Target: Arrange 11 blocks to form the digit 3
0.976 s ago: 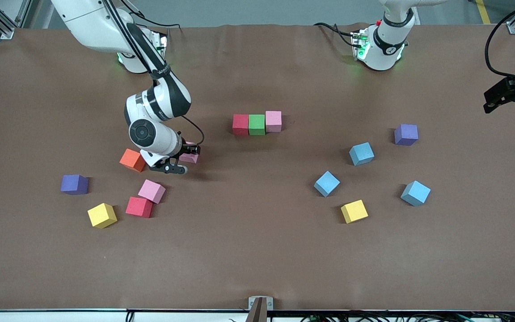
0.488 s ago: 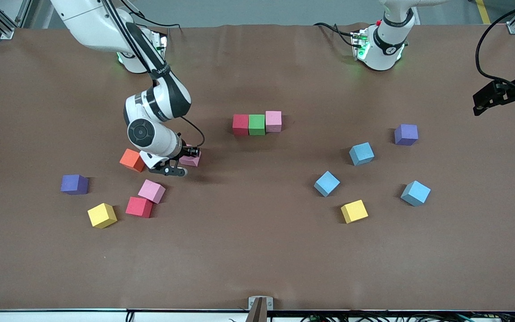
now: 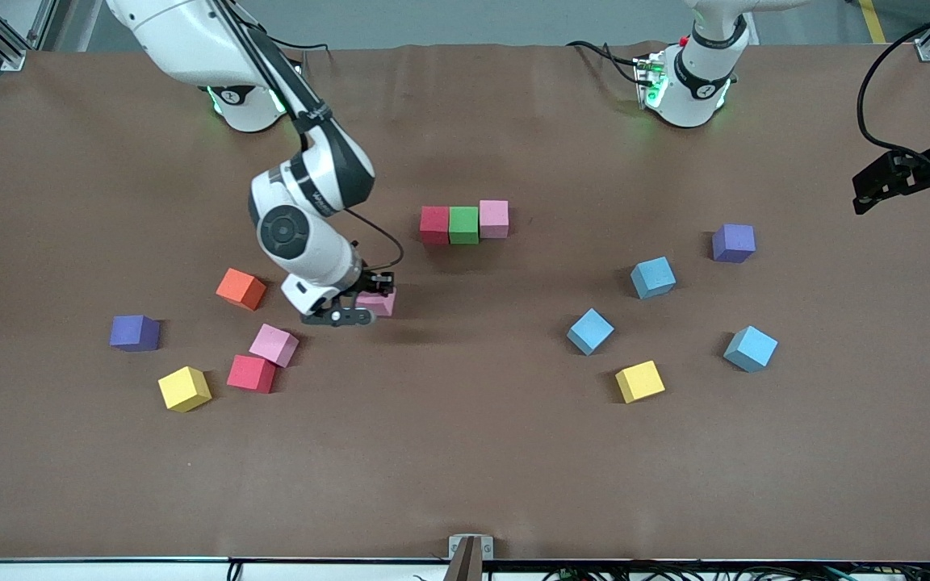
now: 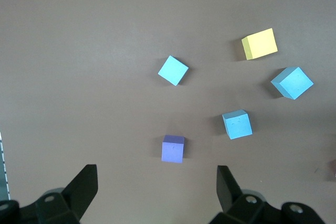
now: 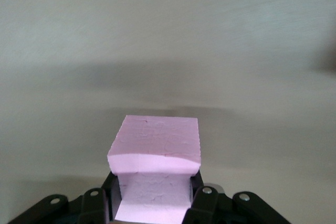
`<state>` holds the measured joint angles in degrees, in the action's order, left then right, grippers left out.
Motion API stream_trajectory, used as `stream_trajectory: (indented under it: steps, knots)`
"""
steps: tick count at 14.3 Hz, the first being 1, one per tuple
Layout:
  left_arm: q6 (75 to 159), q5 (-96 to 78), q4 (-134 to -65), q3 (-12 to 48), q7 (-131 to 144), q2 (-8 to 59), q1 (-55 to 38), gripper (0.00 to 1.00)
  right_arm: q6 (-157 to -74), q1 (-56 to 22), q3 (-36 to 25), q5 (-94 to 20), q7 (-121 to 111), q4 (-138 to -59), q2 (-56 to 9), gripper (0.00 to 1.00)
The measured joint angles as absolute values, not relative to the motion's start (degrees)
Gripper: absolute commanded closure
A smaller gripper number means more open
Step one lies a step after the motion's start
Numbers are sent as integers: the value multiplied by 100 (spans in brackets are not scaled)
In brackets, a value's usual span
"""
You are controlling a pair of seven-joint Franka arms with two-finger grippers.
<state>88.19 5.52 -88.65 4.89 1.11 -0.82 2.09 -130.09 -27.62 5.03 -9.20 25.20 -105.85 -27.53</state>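
Right gripper (image 3: 368, 305) pinches a pink cube (image 3: 379, 302), centre-left of frame. Orange cube (image 3: 240, 288) and brown table (image 3: 465, 452) lie nearby. Left gripper (image 4: 157, 190) waits, spread.

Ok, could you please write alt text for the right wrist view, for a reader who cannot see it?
The right gripper, seen from its own wrist camera, is shut on a pink foam cube, its black fingers pressing into the cube's sides. Below the cube lies only bare brown table, with the cube's soft shadow on it.
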Motion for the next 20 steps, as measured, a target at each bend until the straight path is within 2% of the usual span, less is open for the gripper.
stream_trajectory:
  steps: [3, 6, 20]
  knots:
    - [8853, 552, -8865, 493, 113, -74, 202, 0, -12348, -3205, 457, -761, 2524, -9893, -3162, 49]
    - [8861, 552, -8866, 493, 114, -71, 202, 0, -12156, -3390, 435, -761, 2526, -9527, -3403, 49]
    - [8871, 552, -8865, 488, 116, -72, 216, 0, -12236, -3877, 424, -761, 2933, -9692, -3614, 49]
